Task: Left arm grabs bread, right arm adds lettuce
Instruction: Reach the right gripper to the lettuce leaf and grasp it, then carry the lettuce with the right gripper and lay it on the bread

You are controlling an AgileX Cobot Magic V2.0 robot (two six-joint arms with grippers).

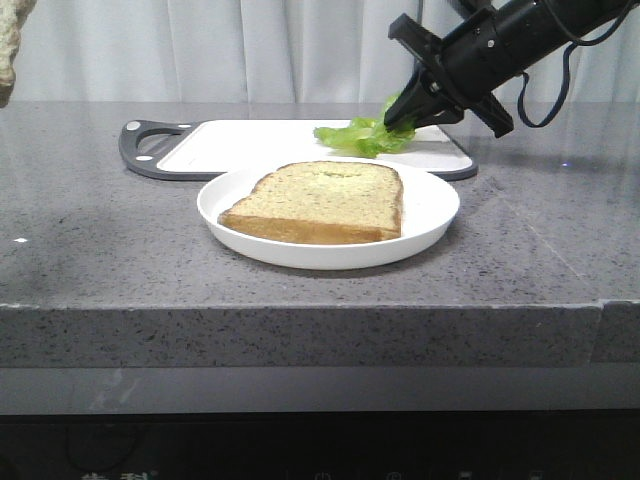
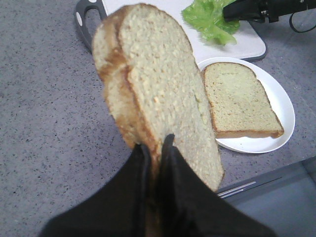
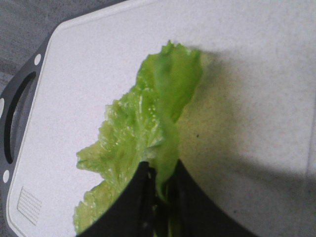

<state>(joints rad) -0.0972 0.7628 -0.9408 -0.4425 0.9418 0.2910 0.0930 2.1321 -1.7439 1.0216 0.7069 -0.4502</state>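
Observation:
My left gripper [image 2: 155,143] is shut on the lower edge of the bread [image 2: 158,84], a pale cream slice with brown crust, and holds it upright in the air to the left of the plate. Only a corner of that bread [image 1: 8,50] shows at the front view's top left. My right gripper [image 1: 400,122] is shut on one end of the green ruffled lettuce [image 1: 362,136] over the cutting board [image 1: 250,145]. The wrist view shows the leaf [image 3: 143,123] pinched between the fingers of the right gripper [image 3: 160,175], its far part still low on the board.
A white plate [image 1: 430,205] stands in front of the board with a second, green-tinted bread slice [image 1: 325,200] lying flat on it. The board's dark handle [image 1: 145,145] is at its left end. The grey counter drops off at its front edge [image 1: 300,305].

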